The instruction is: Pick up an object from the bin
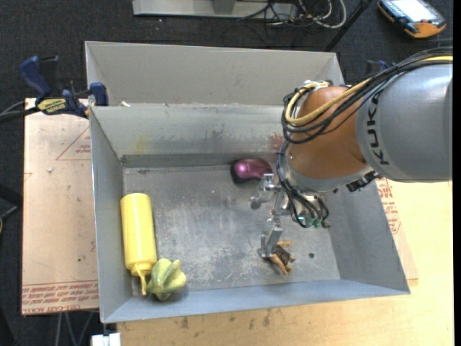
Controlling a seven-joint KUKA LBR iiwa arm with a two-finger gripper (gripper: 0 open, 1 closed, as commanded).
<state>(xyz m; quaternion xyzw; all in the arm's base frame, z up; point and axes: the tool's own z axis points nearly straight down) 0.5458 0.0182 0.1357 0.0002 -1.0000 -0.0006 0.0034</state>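
The end effector sits just beside a small brown thing at the bin's front right; open or closed, I cannot tell. A purple lump lies behind it, and a yellow bottle lies well apart on the left.

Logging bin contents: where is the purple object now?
In the camera view, the purple object lies by the bin's back wall, right of centre, beside the arm's orange cover.

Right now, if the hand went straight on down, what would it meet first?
Probably the small brown object just beneath the hand; depth is unclear, so it might meet the bin floor beside it instead.
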